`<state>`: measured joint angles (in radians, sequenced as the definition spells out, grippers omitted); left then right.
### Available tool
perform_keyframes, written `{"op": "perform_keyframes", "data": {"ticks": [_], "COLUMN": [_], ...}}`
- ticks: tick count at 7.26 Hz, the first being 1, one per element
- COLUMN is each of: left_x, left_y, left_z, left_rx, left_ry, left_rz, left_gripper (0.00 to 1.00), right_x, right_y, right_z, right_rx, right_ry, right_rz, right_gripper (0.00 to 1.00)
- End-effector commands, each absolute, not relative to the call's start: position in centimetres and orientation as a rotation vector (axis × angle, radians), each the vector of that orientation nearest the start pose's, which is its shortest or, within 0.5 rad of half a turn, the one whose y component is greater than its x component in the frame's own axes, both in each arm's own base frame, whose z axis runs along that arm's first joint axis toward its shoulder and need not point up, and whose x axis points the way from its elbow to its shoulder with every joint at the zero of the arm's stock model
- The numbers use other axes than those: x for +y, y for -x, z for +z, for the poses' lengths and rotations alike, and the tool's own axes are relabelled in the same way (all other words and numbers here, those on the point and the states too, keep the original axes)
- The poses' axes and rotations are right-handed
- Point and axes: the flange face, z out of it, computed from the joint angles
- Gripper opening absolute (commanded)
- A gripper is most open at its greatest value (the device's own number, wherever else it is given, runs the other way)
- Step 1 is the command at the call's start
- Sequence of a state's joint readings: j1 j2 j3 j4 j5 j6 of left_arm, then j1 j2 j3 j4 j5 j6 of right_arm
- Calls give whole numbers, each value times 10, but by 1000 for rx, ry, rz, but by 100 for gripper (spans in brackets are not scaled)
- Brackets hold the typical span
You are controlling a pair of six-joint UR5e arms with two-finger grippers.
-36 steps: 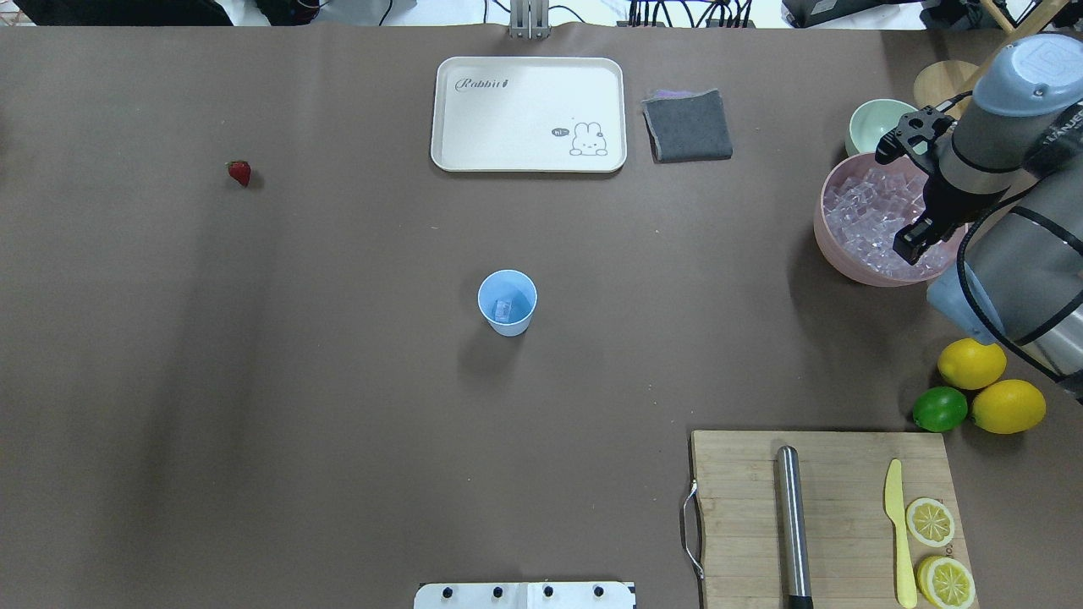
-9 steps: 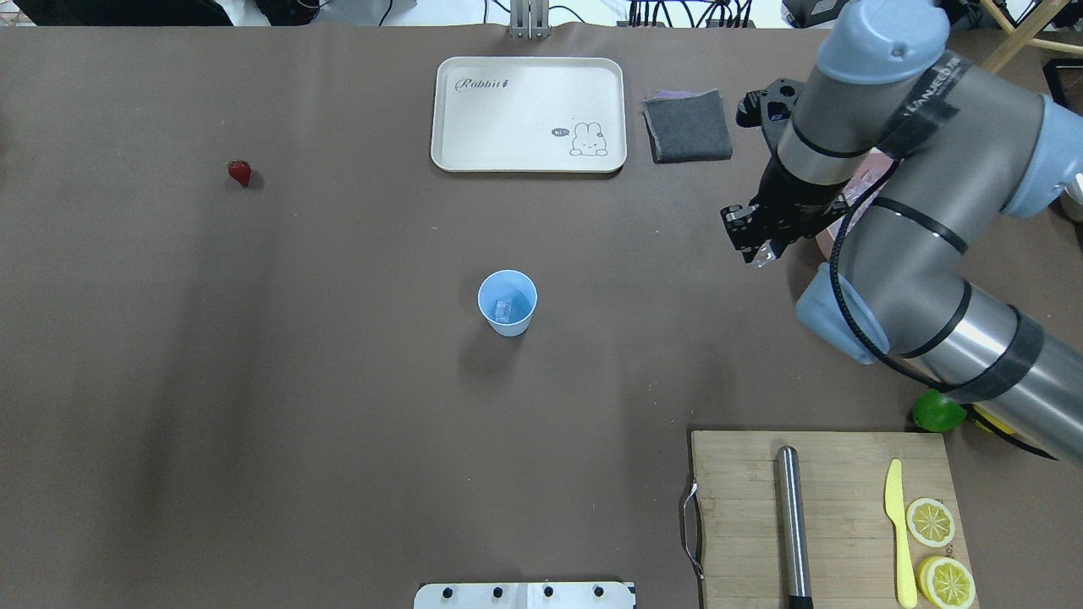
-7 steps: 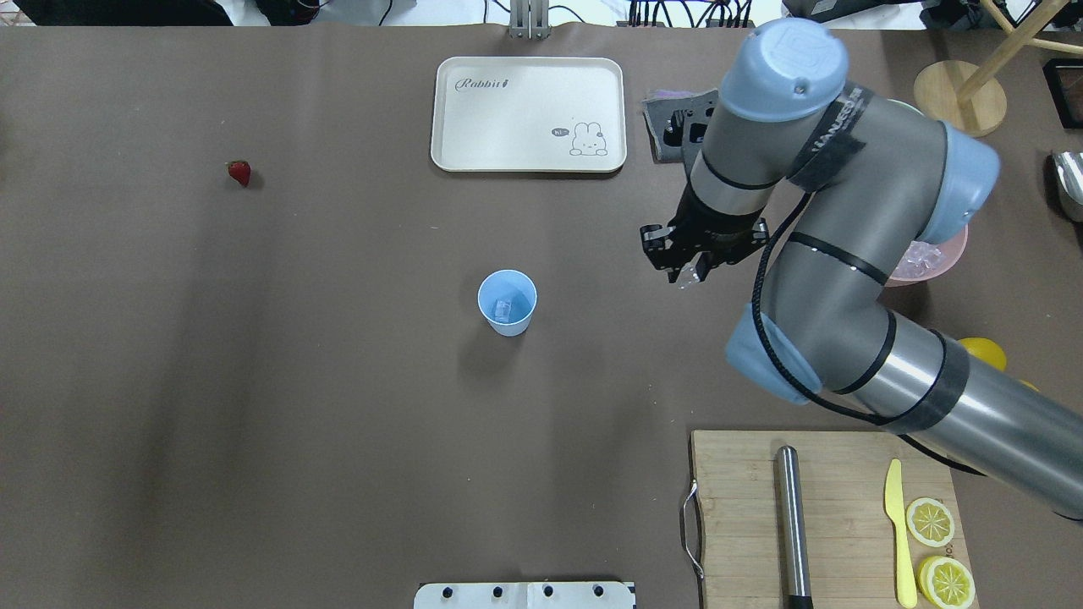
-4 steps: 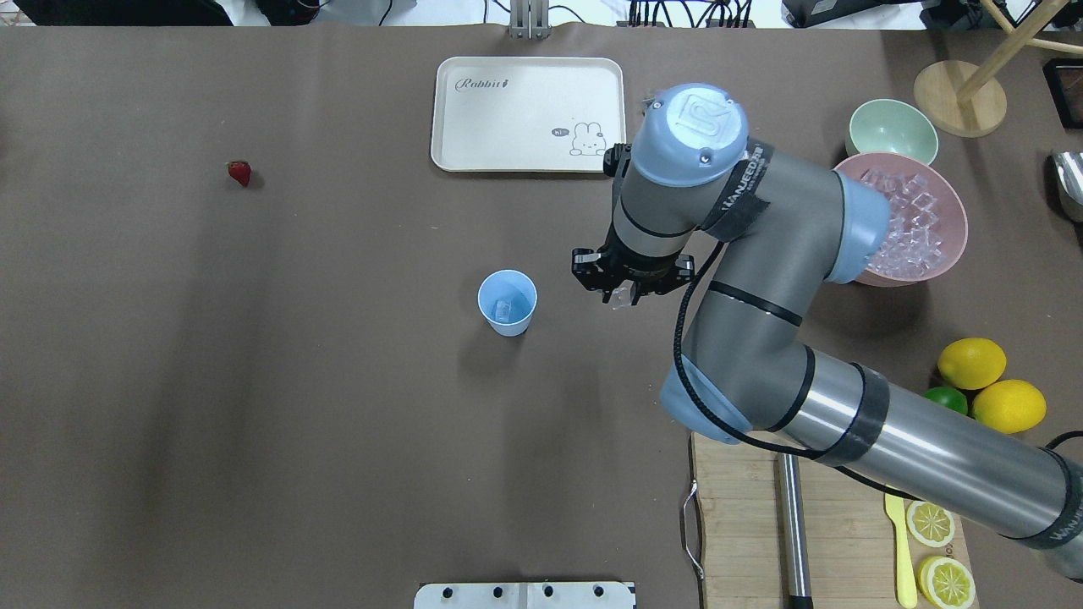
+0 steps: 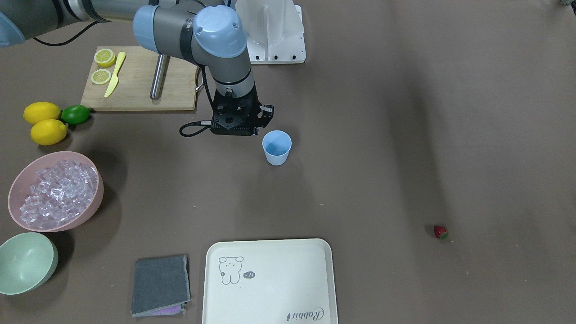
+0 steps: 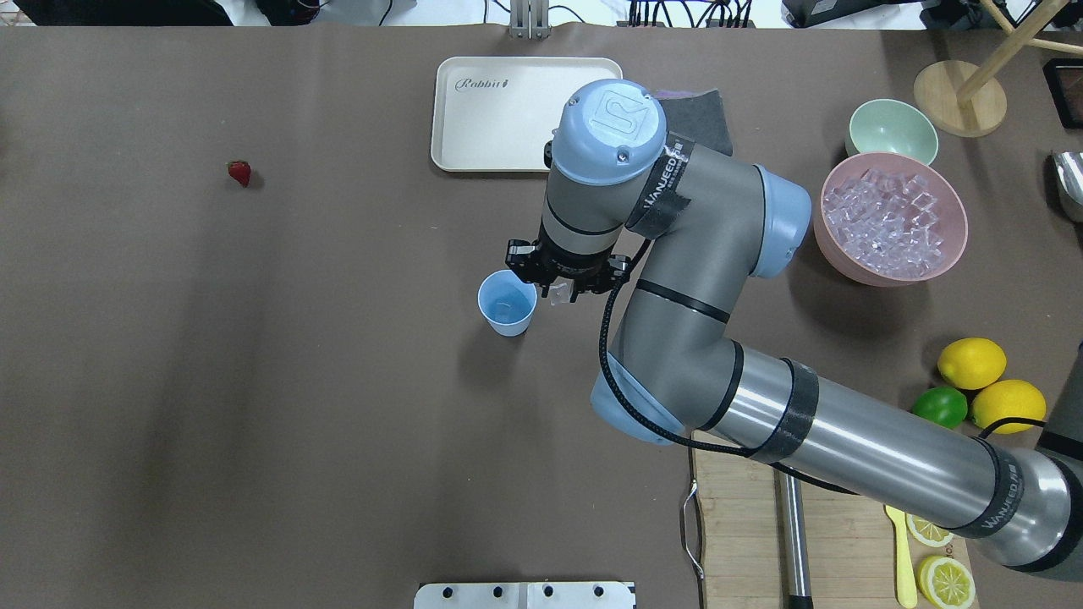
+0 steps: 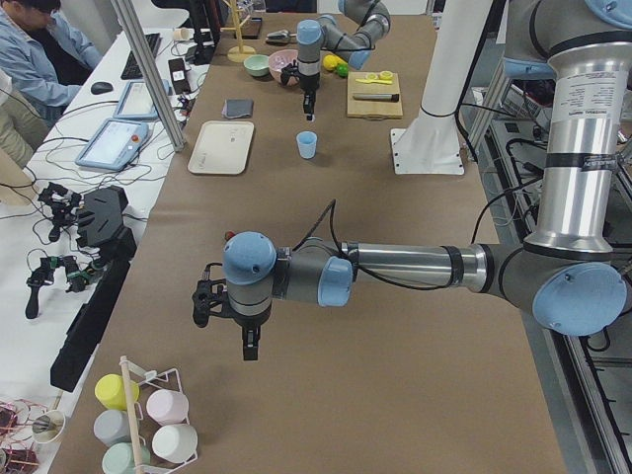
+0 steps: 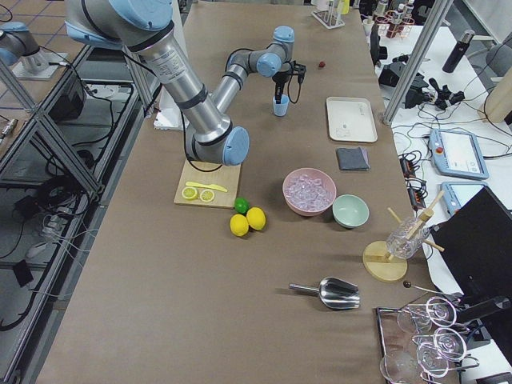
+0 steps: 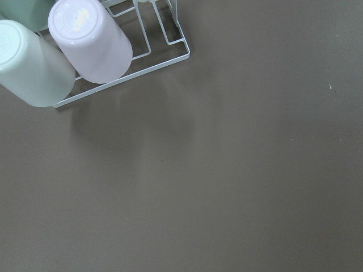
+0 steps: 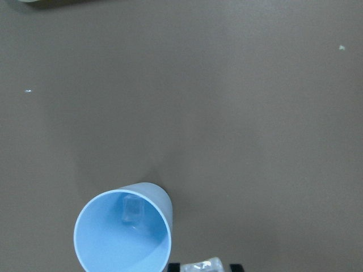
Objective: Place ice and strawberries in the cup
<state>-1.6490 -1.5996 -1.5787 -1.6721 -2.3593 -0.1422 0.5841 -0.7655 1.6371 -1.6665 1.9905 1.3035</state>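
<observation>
We see the right gripper (image 6: 563, 293) clenched on one small clear ice cube (image 6: 559, 293), pinched btwn its black fingertips. The right wrist cam has that cube at its bottom edge. The gripper hangs nr the ctr of the worktop, raised off the table. It is just beside the small light blue tapered plastic cup (image 6: 507, 303), on the side toward the worktop's right end. The cube isn't over the cup's mouth. The cup stands upright w/ a second ice cube (image 10: 134, 208) lying on its bottom.

The tiny red strawberry w/ green leafy cap (image 6: 239, 172) lies on the bare brown table in the far (operators') half, toward the left end, well apart from the cup. The rest of the ice, a heap of clear glassy cubes (image 6: 884, 222), fills the round pink bowl (image 6: 888, 279) nr the right end. A pale green bowl (image 6: 893, 131) sits just beside it, toward the far right corner. A cream rectangular tray (image 6: 491, 118) lies mid far edge, partly behind the arm.

The left gripper (image 7: 247, 348) points down over the table nr the left end. It shows only in the side view, so we can't tell if it's released or clenched. Its wrist cam looks on a white wire rack (image 9: 148, 70) holding a pale green tumbler (image 9: 31, 65) and a lilac tumbler (image 9: 91, 39).
</observation>
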Motion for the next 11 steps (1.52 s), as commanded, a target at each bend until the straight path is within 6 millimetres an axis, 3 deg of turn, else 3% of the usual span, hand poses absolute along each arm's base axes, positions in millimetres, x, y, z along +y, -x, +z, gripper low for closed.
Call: {"op": "perform_keyframes", "data": {"ticks": [1, 3, 5, 8, 9, 10, 11], "left_x": [-507, -507, -508, -511, -507, -502, -501], "left_y": [103, 103, 103, 103, 108, 112, 112], "left_z": [625, 625, 623, 629, 624, 621, 630], "left_rx": [792, 792, 792, 789, 788, 788, 789], "left_ry": [-113, -113, -116, -105, -116, -127, -109], "left_rz": [-152, -152, -150, -153, -161, -168, -174], "left_gripper": [97, 97, 97, 97, 97, 97, 97], "right_x": [-463, -467, -481, -484, -483, -483, -482], "right_y": [533, 548, 578, 582, 582, 581, 580], "right_z": [141, 126, 144, 148, 147, 148, 147], "right_rx": [-866, -866, -931, -936, -935, -933, -933], "right_ry": [55, 72, 47, 44, 47, 54, 68], "right_rz": [158, 207, 243, 243, 244, 254, 274], "right_gripper": [29, 29, 29, 29, 51, 100, 100]}}
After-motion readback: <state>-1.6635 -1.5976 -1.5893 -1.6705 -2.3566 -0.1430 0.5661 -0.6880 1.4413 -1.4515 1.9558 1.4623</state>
